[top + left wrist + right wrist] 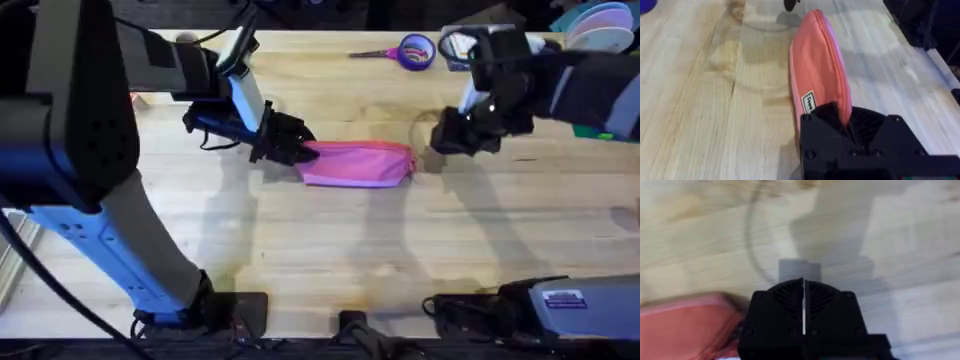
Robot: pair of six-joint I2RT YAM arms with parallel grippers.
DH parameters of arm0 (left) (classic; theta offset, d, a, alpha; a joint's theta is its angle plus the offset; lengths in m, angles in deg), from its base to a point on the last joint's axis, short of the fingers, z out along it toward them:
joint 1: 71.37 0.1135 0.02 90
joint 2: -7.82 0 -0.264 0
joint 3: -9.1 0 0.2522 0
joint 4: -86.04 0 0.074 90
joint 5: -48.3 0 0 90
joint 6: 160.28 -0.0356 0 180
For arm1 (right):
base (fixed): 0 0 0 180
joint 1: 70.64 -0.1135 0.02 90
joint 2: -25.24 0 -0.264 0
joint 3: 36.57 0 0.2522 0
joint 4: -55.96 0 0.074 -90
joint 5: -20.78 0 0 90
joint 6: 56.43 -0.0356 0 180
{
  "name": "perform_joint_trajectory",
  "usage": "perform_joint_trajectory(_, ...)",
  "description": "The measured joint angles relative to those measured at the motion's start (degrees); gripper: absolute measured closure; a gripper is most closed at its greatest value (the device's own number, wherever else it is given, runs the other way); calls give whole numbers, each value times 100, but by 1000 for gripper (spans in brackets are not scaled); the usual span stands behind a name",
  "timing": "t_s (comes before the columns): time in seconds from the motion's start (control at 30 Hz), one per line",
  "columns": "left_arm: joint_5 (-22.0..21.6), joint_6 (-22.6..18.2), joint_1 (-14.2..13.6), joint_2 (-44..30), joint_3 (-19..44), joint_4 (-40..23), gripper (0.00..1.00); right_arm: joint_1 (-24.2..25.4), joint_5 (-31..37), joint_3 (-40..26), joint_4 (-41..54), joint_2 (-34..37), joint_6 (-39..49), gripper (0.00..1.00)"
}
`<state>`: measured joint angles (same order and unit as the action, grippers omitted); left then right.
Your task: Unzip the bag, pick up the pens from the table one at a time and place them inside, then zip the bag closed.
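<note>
The pink bag [357, 163] lies lengthwise on the middle of the table [300, 260]. Its zip line looks closed along the top in the left wrist view. My left gripper [293, 148] is shut on the bag's left end, and the fabric of the bag [817, 65] is pinched between the black fingers of the left gripper [842, 117]. My right gripper [445, 138] hovers just past the bag's right end, apart from it. There the right gripper [802, 282] is shut with nothing between its fingers, and the bag [685, 325] lies off to one side. The pens are out of view.
Purple-handled scissors [400, 50] and a clear plastic box [460, 45] lie at the table's far edge. Stacked plates [600, 20] sit at the far right corner. Bare wood stretches in front of the bag toward the arm bases.
</note>
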<state>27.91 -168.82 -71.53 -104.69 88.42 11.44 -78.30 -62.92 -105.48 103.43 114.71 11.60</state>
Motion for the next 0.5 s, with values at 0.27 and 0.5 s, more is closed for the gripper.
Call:
perform_joint_trajectory(0.27,-17,1,4,0,-2,-2,958,57,267,154,-99,-79,-104,967)
perform_joint_trajectory(0.5,-20,0,4,0,-4,-2,958,50,309,154,61,-1020,-180,656)
